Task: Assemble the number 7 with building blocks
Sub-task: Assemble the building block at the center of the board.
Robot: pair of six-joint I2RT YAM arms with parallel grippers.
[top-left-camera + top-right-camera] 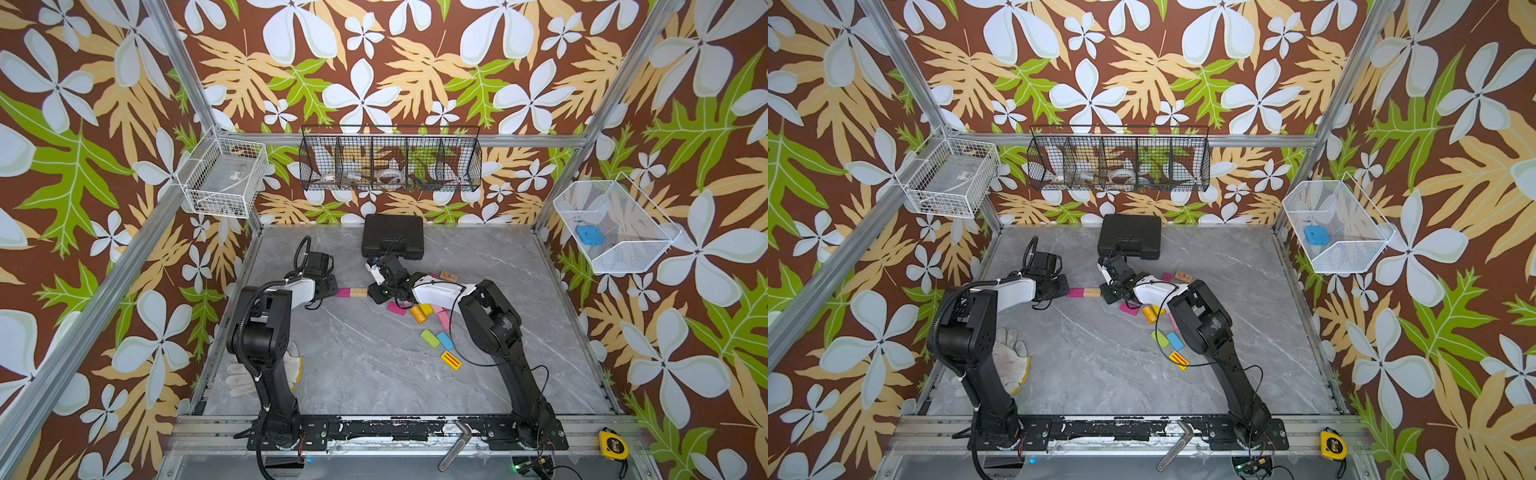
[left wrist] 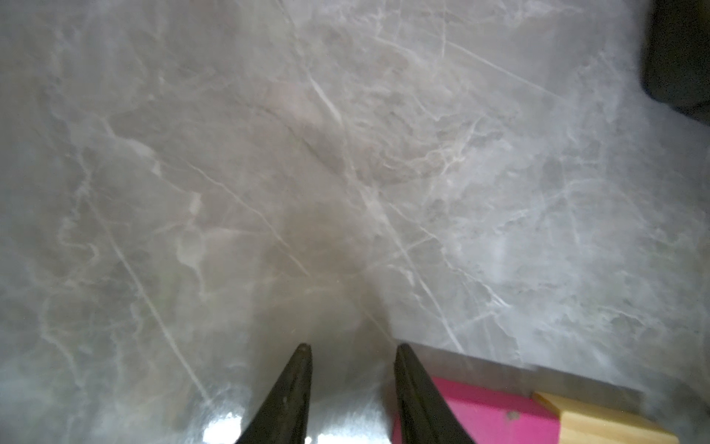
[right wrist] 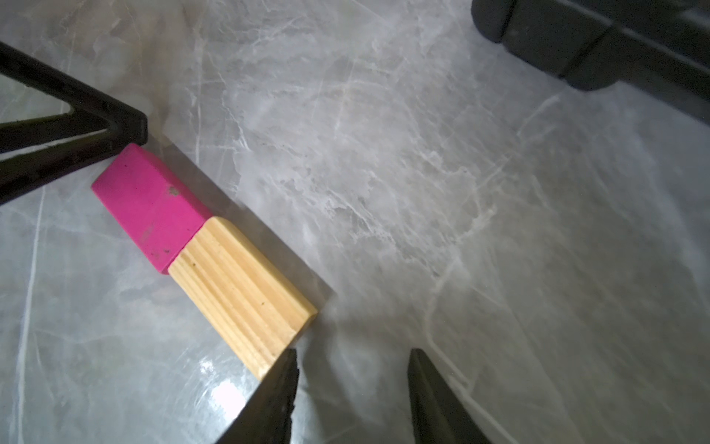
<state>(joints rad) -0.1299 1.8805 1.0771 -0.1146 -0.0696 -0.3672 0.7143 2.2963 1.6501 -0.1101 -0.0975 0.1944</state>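
Closest to the lens, the right gripper (image 3: 353,353) holds its two dark fingers a modest way apart with nothing between them. One finger sits at the end corner of the plain wood block (image 3: 238,288), touching or nearly so; I cannot tell which. That block lies flat on the grey table (image 1: 374,374), end to end against a magenta block (image 3: 150,203). The left gripper (image 2: 352,348), likewise partly parted and empty, stands at the magenta end with the block just outside its fingers.

To my eye this is the top bar of the 7 being squared up. Doing it well means nudging gently from both ends at once, fingers low and square to the row. That way the seam closes without the pair turning. Each gripper should then lift straight off so nothing drags.

Counting in a top view:
- Two blocks make the row.
- Loose by the right arm are one loose magenta block (image 1: 397,308), one orange block (image 1: 417,314), one yellow block (image 1: 426,308), seemingly two pink blocks (image 1: 444,321), one green block (image 1: 430,338), one blue block (image 1: 444,340) and one striped block (image 1: 451,360).
- Beyond the forearm are one far magenta block (image 1: 433,275) and one printed wooden block (image 1: 448,276).

That makes twelve showing, and the arm may hide more. Also here are one black case (image 1: 392,237), one glove (image 1: 249,374), one tape measure (image 1: 613,444), one metal hand tool and three wire baskets (image 1: 224,178).
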